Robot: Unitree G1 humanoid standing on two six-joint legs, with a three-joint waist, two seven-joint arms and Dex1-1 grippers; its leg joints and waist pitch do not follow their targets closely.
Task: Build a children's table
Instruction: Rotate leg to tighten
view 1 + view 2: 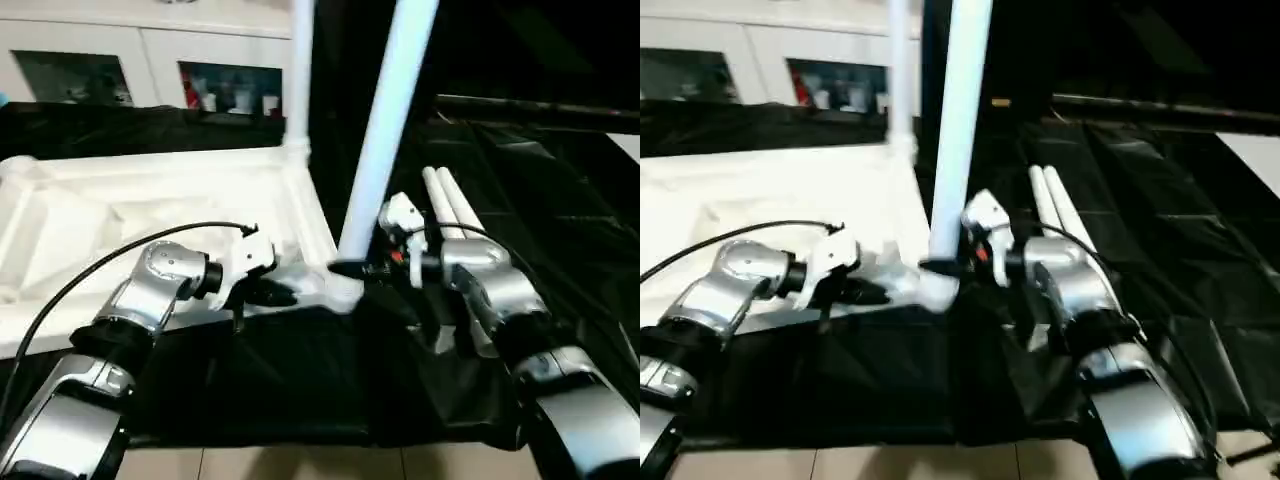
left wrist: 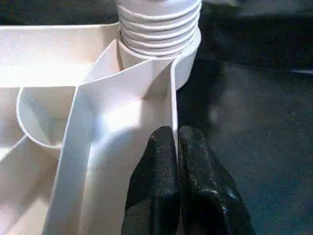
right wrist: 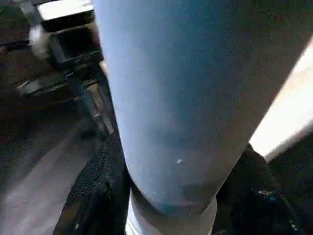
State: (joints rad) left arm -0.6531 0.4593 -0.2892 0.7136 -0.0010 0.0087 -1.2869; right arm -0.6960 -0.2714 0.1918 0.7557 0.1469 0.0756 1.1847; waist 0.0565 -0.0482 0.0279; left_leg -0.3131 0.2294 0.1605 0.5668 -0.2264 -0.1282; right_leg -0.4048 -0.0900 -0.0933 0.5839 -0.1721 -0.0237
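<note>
2 black fingers of our left gripper (image 2: pixel 177 147) are pinched onto the thin rim wall of the children's table top (image 1: pixel 150 215), 1 finger inside the rim and 1 outside it, with the wall running straight ahead of the fingertips to the corner socket. Just beyond those fingertips, a ribbed leg end (image 2: pixel 159 24) sits in that socket. Our right gripper (image 1: pixel 350 268) is closed around the base of the same upright leg (image 1: pixel 385 130), a finger (image 3: pixel 95 191) on each side of the tube, just above where it meets the socket. We see 1 more leg (image 1: pixel 298 70) standing at the far corner of the top, well beyond both grippers. 2 spare legs (image 1: pixel 450 205) lie side by side on the black-covered work table (image 1: pixel 560 200), just past our right wrist. Both upright legs are cut off at their upper ends. We cannot tell how deep the leg sits in the socket, and our left arm hides part of the near rim.
</note>
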